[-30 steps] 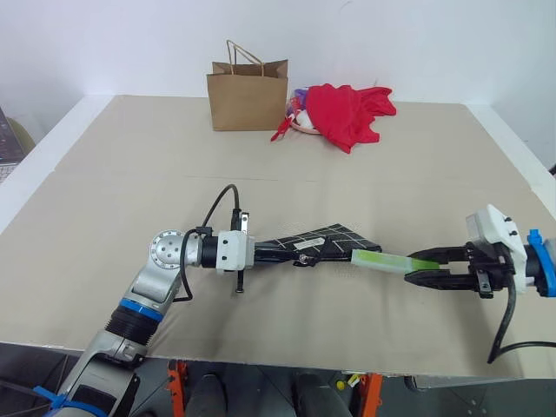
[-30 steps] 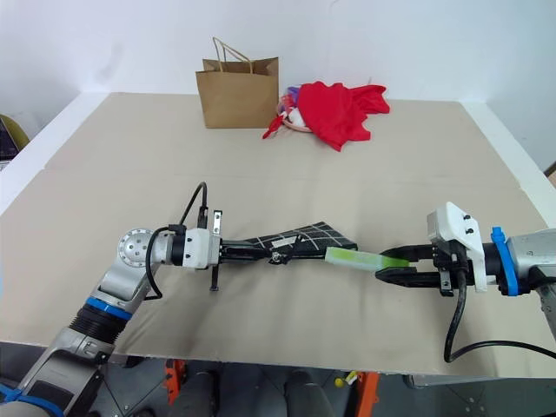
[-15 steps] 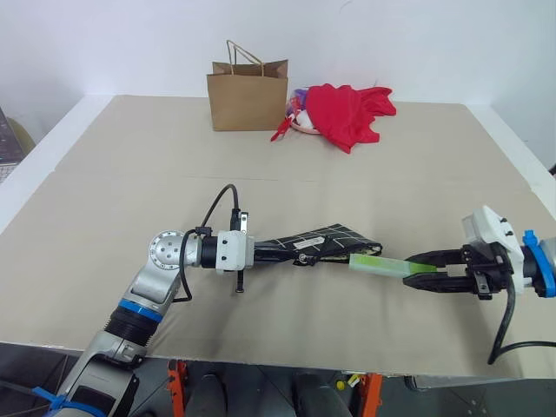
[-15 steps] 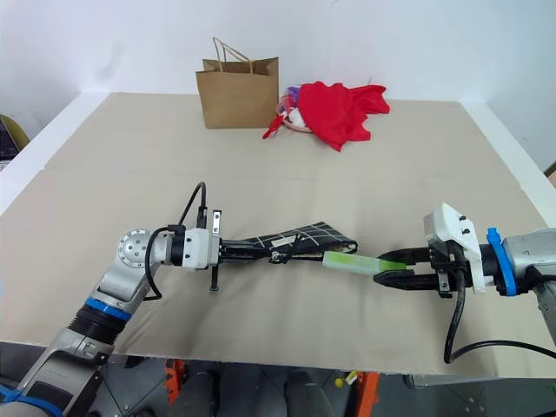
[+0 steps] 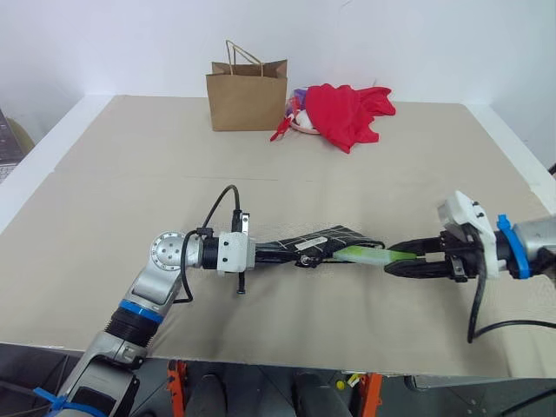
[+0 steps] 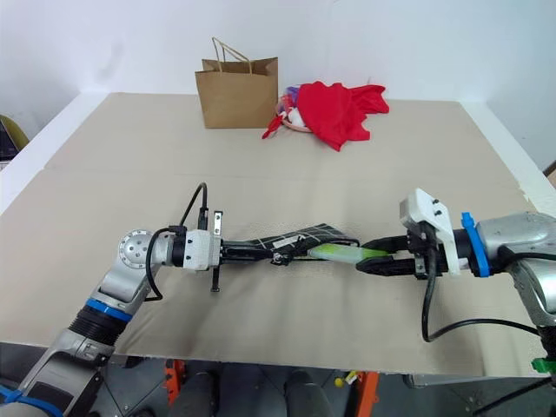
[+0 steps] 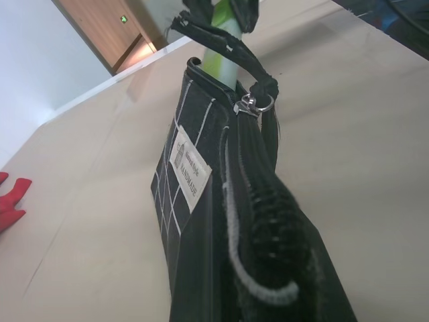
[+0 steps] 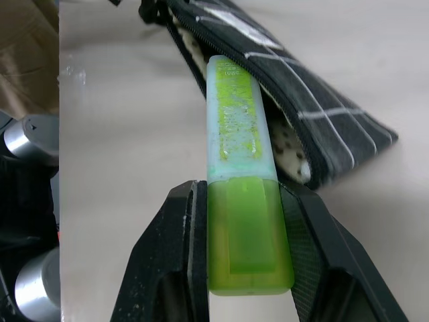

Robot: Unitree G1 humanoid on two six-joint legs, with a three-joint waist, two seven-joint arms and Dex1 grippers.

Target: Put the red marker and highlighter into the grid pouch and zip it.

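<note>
My left gripper (image 5: pixel 271 253) is shut on one end of the grid pouch (image 5: pixel 328 240), a black fabric pouch with white grid lines and a small white label (image 7: pixel 188 168). It holds the pouch out level towards the right. The pouch's zipper mouth (image 8: pixel 201 74) is open. My right gripper (image 6: pixel 365 258) is shut on the capped end of the lime-green highlighter (image 8: pixel 236 134). The highlighter's (image 5: pixel 362 254) other end pokes into the pouch's open mouth. The red marker is out of view.
A brown paper bag (image 5: pixel 248 94) stands at the far side of the beige table (image 5: pixel 130 191). A heap of red cloth (image 5: pixel 352 111) lies beside it. The table's front edge (image 5: pixel 287 365) runs close under both arms.
My right gripper has moved left with the highlighter, whose tip has gone from just outside the pouch into its open mouth. The left gripper and pouch have stayed put.
</note>
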